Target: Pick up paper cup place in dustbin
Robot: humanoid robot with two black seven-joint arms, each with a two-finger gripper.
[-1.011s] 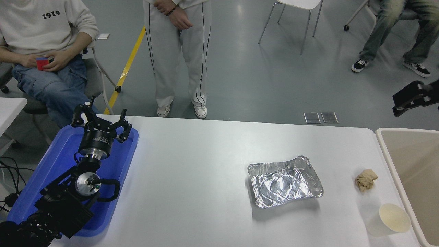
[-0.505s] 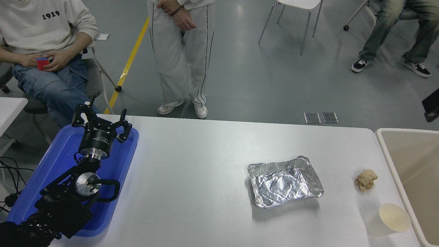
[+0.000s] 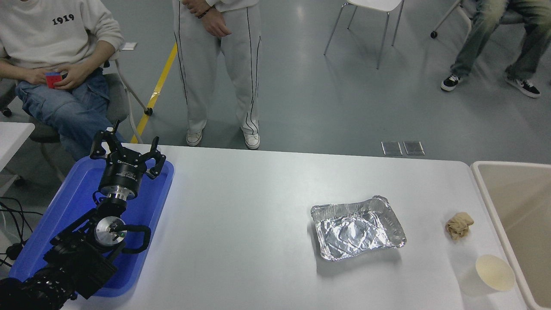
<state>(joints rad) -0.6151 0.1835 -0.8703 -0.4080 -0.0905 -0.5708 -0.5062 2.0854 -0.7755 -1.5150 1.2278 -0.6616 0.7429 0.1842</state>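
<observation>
The paper cup [image 3: 494, 272], cream-white with a round rim, stands on the white table near its front right corner, close to the dustbin. The dustbin [image 3: 490, 202] is a large beige bin with a pale rim, just off the table's right edge and cut by the frame. My left gripper [image 3: 129, 148] is parked over the blue tray at the far left, fingers spread open and holding nothing. No part of my right arm or gripper appears in the picture.
A crumpled silver foil tray [image 3: 358, 228] lies right of the table's middle. A tan crumpled paper ball [image 3: 459, 225] sits between it and the bin. The blue plastic tray [image 3: 73, 202] fills the left side. People stand and sit beyond the far edge.
My right gripper, seen at the right edge above the bin a second ago, has withdrawn out of the frame. The standing person shifted slightly left. The cup and left arm have not moved.
</observation>
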